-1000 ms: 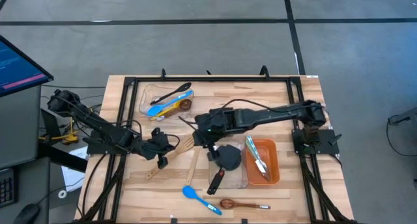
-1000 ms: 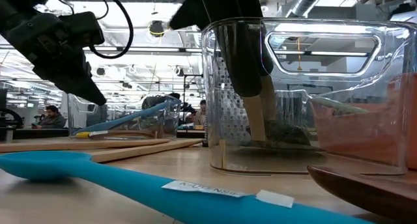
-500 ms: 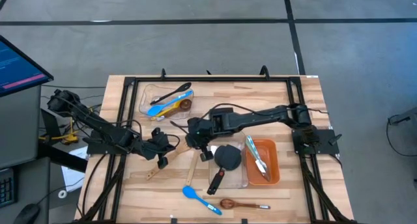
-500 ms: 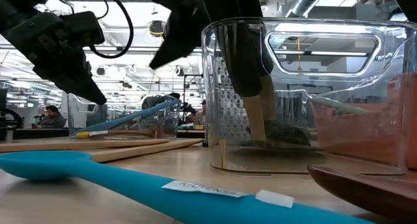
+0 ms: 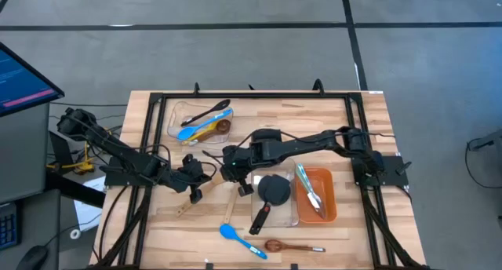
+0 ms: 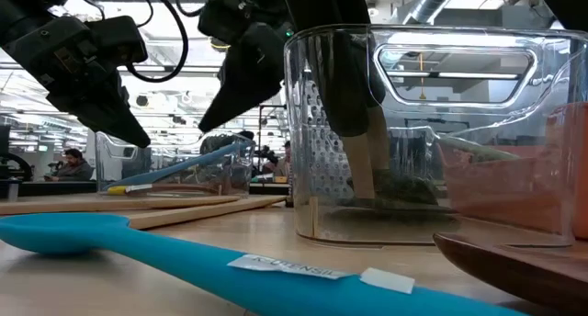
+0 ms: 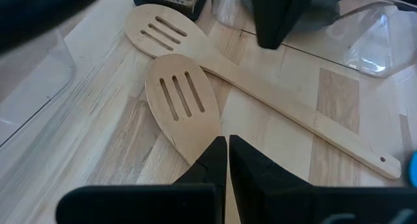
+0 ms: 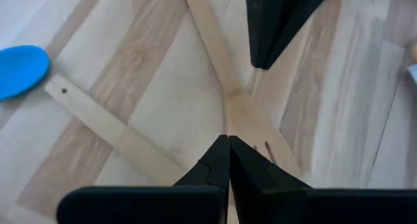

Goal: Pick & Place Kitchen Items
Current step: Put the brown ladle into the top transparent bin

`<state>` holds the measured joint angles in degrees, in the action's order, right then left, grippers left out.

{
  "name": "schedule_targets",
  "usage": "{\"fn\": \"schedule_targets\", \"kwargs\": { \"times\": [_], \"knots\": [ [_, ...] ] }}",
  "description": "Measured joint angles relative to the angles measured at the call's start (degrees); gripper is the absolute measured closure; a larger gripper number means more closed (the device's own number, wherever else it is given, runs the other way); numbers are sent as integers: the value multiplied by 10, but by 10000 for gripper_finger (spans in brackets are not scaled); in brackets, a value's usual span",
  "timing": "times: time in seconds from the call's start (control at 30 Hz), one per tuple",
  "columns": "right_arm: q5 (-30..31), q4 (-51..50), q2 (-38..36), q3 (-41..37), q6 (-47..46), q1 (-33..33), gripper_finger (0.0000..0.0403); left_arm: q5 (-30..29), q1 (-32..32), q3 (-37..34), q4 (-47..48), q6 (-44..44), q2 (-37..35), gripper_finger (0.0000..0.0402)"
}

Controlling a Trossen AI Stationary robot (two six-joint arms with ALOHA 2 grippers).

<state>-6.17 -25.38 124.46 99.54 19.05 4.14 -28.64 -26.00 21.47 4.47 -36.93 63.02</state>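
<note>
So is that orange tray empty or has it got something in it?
Not empty. The high view shows metal tongs lying inside the orange tray.

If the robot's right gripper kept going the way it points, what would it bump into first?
Probably the two crossed wooden spatulas lying on the table. The shut right gripper points right down at where their heads overlap, though how far above them it is stays unclear.

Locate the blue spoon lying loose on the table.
High view: the blue spoon lies near the table's front edge, just left of a wooden spoon.
</note>
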Motion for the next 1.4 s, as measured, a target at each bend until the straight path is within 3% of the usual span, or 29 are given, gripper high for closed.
{"fn": "schedule_targets", "kwargs": {
  "times": [0.23,0.7,1.4],
  "knots": [
    [1,36,37,2,-4,-16,403,0,0,0,-4,0,0,399],
    [2,11,43,1,-11,-43,403,0,0,0,-9,-9,0,399],
    [2,28,29,1,-9,-22,403,0,0,0,-40,-11,0,399]
  ]
}}
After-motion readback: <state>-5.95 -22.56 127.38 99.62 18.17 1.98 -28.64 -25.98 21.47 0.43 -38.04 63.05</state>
